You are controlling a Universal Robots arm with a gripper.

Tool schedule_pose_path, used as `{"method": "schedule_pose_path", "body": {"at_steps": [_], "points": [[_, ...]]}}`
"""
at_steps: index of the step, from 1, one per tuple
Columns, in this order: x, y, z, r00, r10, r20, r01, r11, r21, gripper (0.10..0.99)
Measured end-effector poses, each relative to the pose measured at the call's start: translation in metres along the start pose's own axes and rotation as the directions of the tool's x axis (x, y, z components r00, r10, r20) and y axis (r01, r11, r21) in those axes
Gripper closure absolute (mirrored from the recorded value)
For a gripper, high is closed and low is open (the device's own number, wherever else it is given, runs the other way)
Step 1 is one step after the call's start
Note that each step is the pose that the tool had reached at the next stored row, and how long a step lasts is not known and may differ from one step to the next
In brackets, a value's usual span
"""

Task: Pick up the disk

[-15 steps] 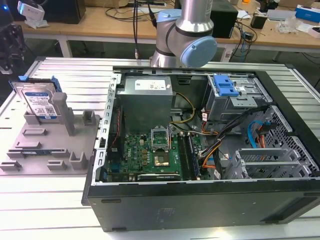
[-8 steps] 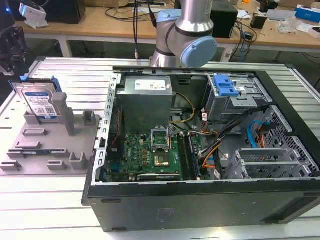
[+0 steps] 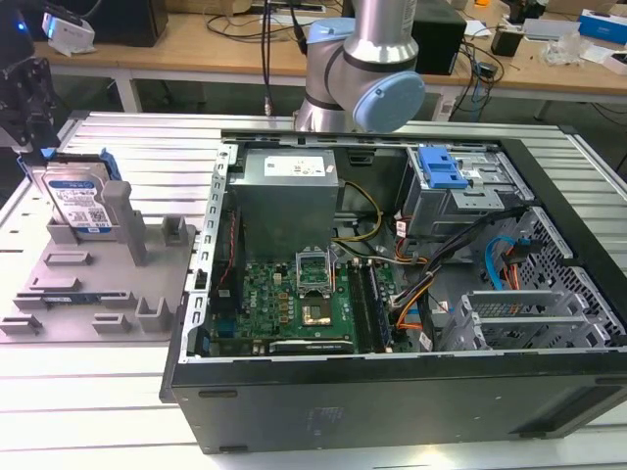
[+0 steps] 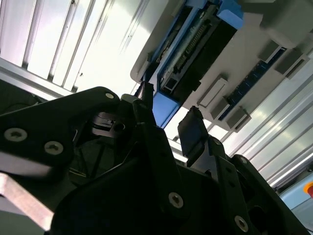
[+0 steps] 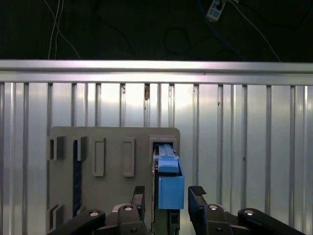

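Gripper (image 5: 167, 190) fingers (image 5: 196, 197) spread open — one either side of the disk (image 5: 170, 188).

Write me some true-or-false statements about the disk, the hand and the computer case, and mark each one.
1. The disk stands on edge in the grey fixture tray. True.
2. The hand is shut on the disk. False: in the first wrist view its fingers are apart, one on each side of the disk's blue rail, with a gap at each side.
3. The computer case lies open, with its green motherboard showing. True.
4. The disk sits inside the computer case. False: it is in the tray, outside the case, at the exterior view's left.
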State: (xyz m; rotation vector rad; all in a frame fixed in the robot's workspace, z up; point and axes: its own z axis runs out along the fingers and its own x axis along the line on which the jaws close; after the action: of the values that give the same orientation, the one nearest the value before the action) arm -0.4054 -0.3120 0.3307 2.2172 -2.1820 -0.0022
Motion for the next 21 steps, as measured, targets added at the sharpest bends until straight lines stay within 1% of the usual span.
{"method": "schedule_pose_path", "body": {"at_steps": [2,21], "points": [[-0.0012,0.0014,0.0018,1.0000,-0.003,-0.0010,0.003,1.0000,0.000,0.604],[-0.0017,0.0019,0.0149,0.9998,-0.018,-0.0031,0.018,0.9998,0.000,0.604]]}}
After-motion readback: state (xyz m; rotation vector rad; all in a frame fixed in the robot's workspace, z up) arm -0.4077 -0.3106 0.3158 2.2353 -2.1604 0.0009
